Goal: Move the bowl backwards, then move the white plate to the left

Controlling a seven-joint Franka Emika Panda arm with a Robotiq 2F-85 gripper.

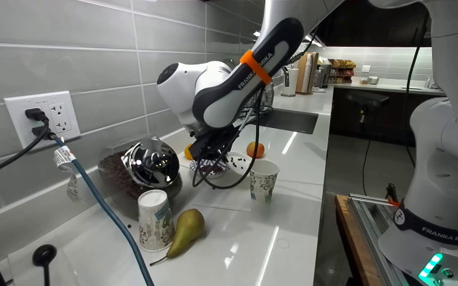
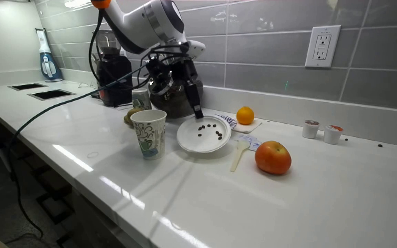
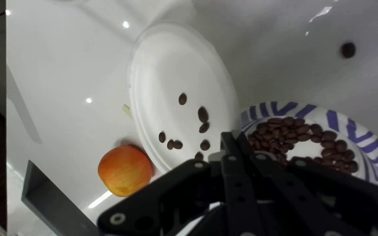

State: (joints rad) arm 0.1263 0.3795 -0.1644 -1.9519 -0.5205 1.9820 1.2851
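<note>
One gripper point(image 3: 235, 134), fingers pressed together (any pinched rim indiscernible), stands between the plate point(image 3: 176, 75), near, and the bowl point(image 3: 305, 149), far.

the white counter point(image 1: 292, 222) is brightly lit, with long streaks of glare in both exterior views. in an exterior view the far wall point(image 1: 392, 65) glows while the floor point(image 1: 372, 169) lies dim; in an exterior view thin, soft shadows cross the counter and pale reflections sit on the tiles point(image 2: 267, 44). in the wrist view, pinpoint glints dot the counter, the plate point(image 3: 182, 68) looks washed out and softly blurred, and the gripper point(image 3: 234, 135) is nearly black.
</note>
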